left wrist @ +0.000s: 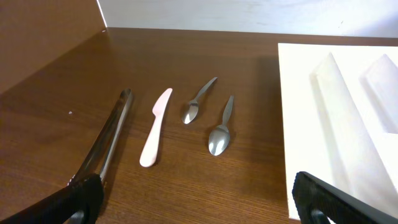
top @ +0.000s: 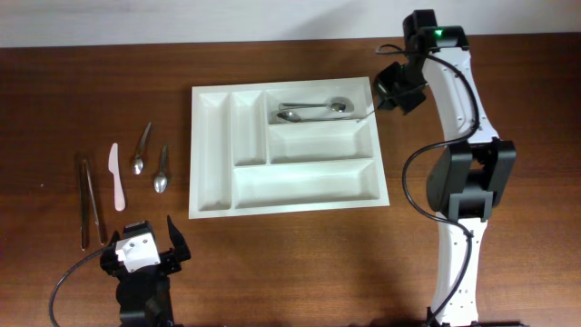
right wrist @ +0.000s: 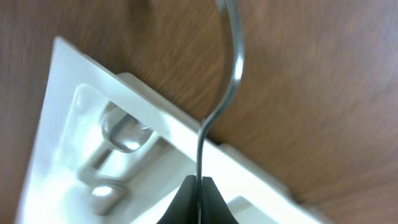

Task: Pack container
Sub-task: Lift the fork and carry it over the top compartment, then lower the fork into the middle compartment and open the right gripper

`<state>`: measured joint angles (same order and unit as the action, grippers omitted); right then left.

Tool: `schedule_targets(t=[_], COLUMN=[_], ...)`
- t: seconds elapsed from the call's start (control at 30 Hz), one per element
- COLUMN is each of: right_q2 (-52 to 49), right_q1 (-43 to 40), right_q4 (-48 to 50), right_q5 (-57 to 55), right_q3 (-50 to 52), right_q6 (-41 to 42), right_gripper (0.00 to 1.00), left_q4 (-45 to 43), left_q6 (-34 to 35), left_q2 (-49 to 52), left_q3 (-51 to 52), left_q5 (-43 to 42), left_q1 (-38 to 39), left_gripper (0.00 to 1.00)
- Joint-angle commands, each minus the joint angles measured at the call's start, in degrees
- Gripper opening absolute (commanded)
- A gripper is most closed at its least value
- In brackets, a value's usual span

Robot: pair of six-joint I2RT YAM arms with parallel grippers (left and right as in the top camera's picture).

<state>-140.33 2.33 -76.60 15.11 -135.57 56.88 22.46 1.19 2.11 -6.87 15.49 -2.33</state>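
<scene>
From above, the container [top: 309, 184] lies in the middle of the table [top: 91, 82], wood showing on every side, the left gripper [top: 145, 238] spread wide by the near edge, the right gripper [top: 399, 91] just off its far right corner. Left wrist: a strip of wood separates the nearest spoon [left wrist: 221, 127] from the tray's rim. Right wrist: fingers pinched shut on a thin metal handle [right wrist: 219, 106] crossing that corner's edge.

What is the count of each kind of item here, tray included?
Tray: 1
Spoons: 4, two in the tray, two beside the knife
Pink knife: 1
Metal tongs: 1
Metal utensil held by the right gripper, kind unclear: 1
Total: 8
</scene>
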Motion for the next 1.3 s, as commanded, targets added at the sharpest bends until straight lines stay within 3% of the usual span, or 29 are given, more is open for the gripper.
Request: schedule_targets(t=[0.0, 0.43, 0.8, 1.27], right_q2=[0.46, 0.46, 0.44, 0.33], right_q1=[2.82, 11.78, 14.99, 18.03], right_q4=[-0.15, -0.83, -3.45, -3.58], right_q5=[1.79, -2.51, -5.51, -13.22], right_q3=[-0.83, -0.83, -0.70, -0.33], right_q6=[17.14, 42.18, 50.82, 51.21], right_gripper=[0.04, 0.04, 0.04, 0.07], left_q4=[0.33, 0.33, 0.33, 0.33], left_q6=[0.55, 0.55, 0.55, 0.55], left_q2=[0.02, 0.02, 0.02, 0.02], left_q3=[0.04, 0.04, 0.04, 0.04], left_q5=[0.81, 0.81, 0.81, 0.83], left_q1=[-0.20, -0.20, -0.20, -0.20], left_gripper=[0.99, 0.99, 0.99, 0.99])
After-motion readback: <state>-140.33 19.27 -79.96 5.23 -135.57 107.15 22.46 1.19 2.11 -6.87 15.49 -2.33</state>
